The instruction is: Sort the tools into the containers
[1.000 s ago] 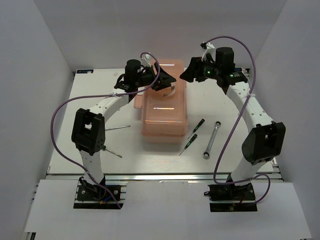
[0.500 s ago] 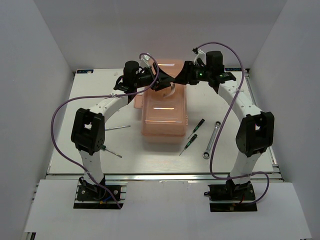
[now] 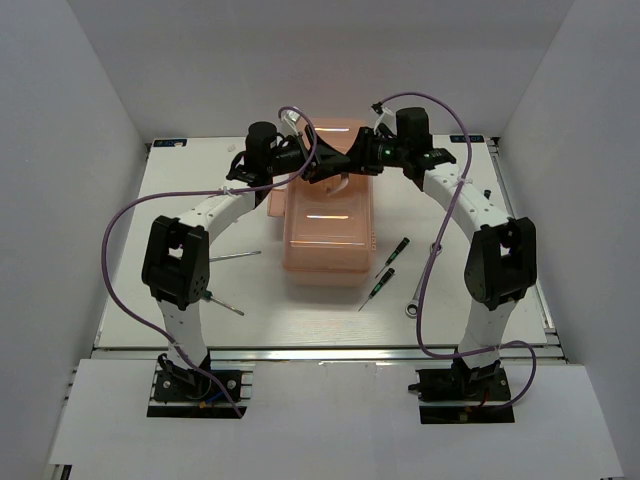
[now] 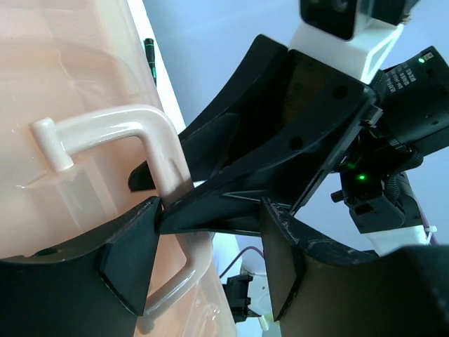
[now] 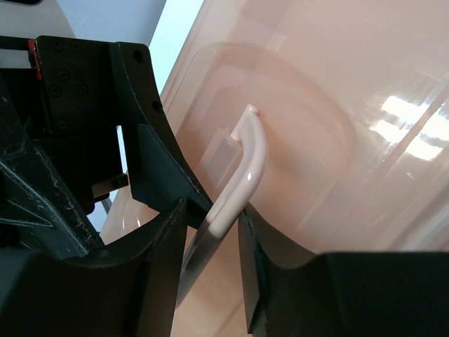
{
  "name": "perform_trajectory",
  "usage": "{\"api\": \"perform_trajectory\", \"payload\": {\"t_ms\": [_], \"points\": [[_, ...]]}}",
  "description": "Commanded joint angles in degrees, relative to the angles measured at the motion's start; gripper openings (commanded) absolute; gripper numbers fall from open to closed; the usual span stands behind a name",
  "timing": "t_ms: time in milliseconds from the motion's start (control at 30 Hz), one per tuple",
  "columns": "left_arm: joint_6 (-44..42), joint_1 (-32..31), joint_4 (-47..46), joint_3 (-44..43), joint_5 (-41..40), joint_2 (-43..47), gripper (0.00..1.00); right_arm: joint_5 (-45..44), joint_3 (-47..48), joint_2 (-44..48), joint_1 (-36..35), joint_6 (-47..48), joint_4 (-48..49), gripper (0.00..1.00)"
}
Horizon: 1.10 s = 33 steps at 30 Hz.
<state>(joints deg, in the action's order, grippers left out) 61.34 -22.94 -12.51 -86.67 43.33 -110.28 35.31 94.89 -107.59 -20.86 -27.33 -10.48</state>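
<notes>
Since the lid (image 3: 325, 215) is shut and all the things lie outside, the step in hand is, I judge, to open the box (image 3: 325, 272). It stands mid-worktop (image 3: 300, 320), and both arms reach to its far end.

The left tool (image 4: 207, 246) is wide open, w/ one leg of the handle (image 4: 105, 126) between its jaws. The right tool (image 5: 212, 225) has its jaws narrow around the same handle from the other side; if they press it already, I cannot tell. One right finger (image 4: 231, 203) also points into the gap of the left tool, so the two are very near, maybe touching.

To do it well, only one tool should take the handle, i.e. the right. The left should back off or hold the box body down. Grip the bar at its middle, then lift along the lid's arc, not straight up, else the box may tip or slide.

The wrench (image 3: 412, 308) and two small screwdrivers (image 3: 398, 250) lie right of the box and two long ones (image 3: 240, 255) left, none sorted yet.
</notes>
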Motion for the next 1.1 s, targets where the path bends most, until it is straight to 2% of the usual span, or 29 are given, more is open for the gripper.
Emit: {"api": "perform_trajectory", "payload": {"t_ms": [0, 133, 267, 333, 367, 400, 533, 600, 700, 733, 833, 1067], "points": [[-1.1, 0.3, 2.0, 0.5, 0.1, 0.9, 0.69, -0.1, 0.0, -0.1, -1.0, -1.6, 2.0, 0.39], [-7.4, 3.9, 9.9, -2.5, -4.0, 3.9, 0.7, -1.9, 0.3, 0.7, -0.9, -0.9, 1.4, 0.28], [-15.8, 6.1, 24.4, -6.4, -10.8, 9.5, 0.72, -4.1, 0.8, 1.8, -0.8, -0.2, 0.9, 0.22], [-21.0, 6.2, 29.6, -7.0, -17.6, 11.7, 0.7, -4.3, 1.7, 2.1, -0.8, 0.1, 0.5, 0.2], [-22.0, 6.2, 32.9, -5.0, -20.7, 13.1, 0.68, -4.5, 2.0, 2.4, -0.8, 0.3, 0.5, 0.18], [-22.0, 6.2, 33.3, -2.6, -26.1, 16.9, 0.62, -4.4, 2.4, 2.6, -0.8, 0.7, 0.6, 0.17], [-20.0, 6.3, 34.0, 12.4, -39.3, 25.8, 0.41, -3.8, 4.1, 3.5, -0.8, 1.5, 0.6, 0.1], [-19.1, 6.5, 33.0, 19.4, -41.4, 27.9, 0.4, -2.9, 4.9, 4.0, -0.8, 1.8, 0.5, 0.07], [-18.5, 7.2, 29.7, 24.5, -41.4, 27.7, 0.47, -1.0, 7.0, 4.2, -0.7, 2.3, 0.6, 0.06], [-18.5, 7.5, 29.2, 24.8, -41.3, 26.4, 0.56, -0.8, 7.8, 4.1, -0.6, 2.3, 0.7, 0.05], [-19.2, 8.1, 26.9, 24.9, -41.0, 23.3, 0.67, 0.2, 8.6, 4.1, -0.3, 2.3, 0.8, 0.03], [-21.4, 10.9, 20.3, 24.3, -34.7, 16.1, 0.7, 1.9, 8.4, 5.1, -0.1, 2.7, 0.8, 0.02]]}}
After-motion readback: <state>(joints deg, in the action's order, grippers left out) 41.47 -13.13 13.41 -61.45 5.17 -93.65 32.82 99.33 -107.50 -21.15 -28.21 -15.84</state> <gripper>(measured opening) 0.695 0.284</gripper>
